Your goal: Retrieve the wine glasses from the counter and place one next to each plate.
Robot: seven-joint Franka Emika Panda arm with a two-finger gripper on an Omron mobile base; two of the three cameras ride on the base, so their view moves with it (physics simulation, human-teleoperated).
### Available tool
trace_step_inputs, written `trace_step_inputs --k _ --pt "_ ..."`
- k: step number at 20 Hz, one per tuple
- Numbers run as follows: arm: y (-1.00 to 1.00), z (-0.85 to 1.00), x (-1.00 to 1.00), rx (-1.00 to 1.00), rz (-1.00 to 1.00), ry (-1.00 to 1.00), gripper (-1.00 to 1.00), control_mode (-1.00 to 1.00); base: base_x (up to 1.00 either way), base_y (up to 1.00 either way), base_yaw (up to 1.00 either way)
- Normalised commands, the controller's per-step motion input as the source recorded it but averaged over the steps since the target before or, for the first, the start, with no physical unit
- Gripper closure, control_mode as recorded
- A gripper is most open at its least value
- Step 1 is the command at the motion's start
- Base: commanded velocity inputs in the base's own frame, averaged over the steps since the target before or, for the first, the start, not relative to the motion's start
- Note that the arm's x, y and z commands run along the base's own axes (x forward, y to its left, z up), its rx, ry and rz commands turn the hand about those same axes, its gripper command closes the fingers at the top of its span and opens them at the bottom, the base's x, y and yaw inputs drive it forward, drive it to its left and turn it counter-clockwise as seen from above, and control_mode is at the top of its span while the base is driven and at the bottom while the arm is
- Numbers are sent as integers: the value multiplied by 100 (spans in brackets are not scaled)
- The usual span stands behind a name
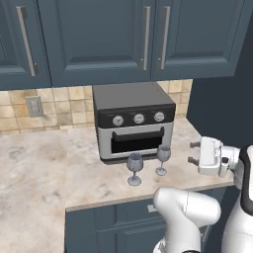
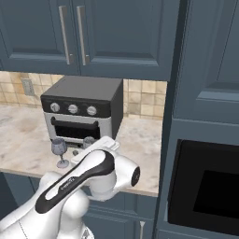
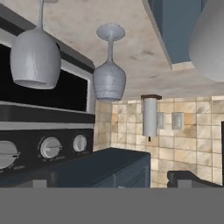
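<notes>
Two clear bluish wine glasses stand on the marble counter (image 1: 39,163) just in front of the toaster oven: the left glass (image 1: 134,168) nearer the front edge, the right glass (image 1: 163,158) a little further back. My gripper (image 1: 193,152) hovers over the counter's right end, level with the glasses. It points left at the right glass, open, a short gap away and holding nothing. The hand view is rolled upside down, so both glasses (image 3: 35,57) (image 3: 109,78) hang from the top. In the right base view my arm covers part of the right glass (image 2: 87,141); the left glass (image 2: 59,150) is clear. The plates are out of view.
A black and silver toaster oven (image 1: 133,123) stands against the tiled wall right behind the glasses. Dark blue wall cabinets (image 1: 99,34) hang above. To the right of the counter rises a tall cabinet with a built-in oven (image 2: 205,186). A wall outlet (image 1: 34,106) is at the left.
</notes>
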Motion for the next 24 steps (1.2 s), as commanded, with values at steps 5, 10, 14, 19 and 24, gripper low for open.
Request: trace_step_inputs --k 5,10,14,19,24 --pt "0 -14 14 0 0 4 -100 -100 0 0 0" --pt "0 -26 17 0 0 4 -100 -100 0 0 0" --pt "-1 -26 16 0 0 0 -100 -100 0 0 0" --pt "0 -24 17 0 0 1 -100 -100 0 0 0" --pt "0 -28 10 0 0 3 -100 -100 0 0 0"
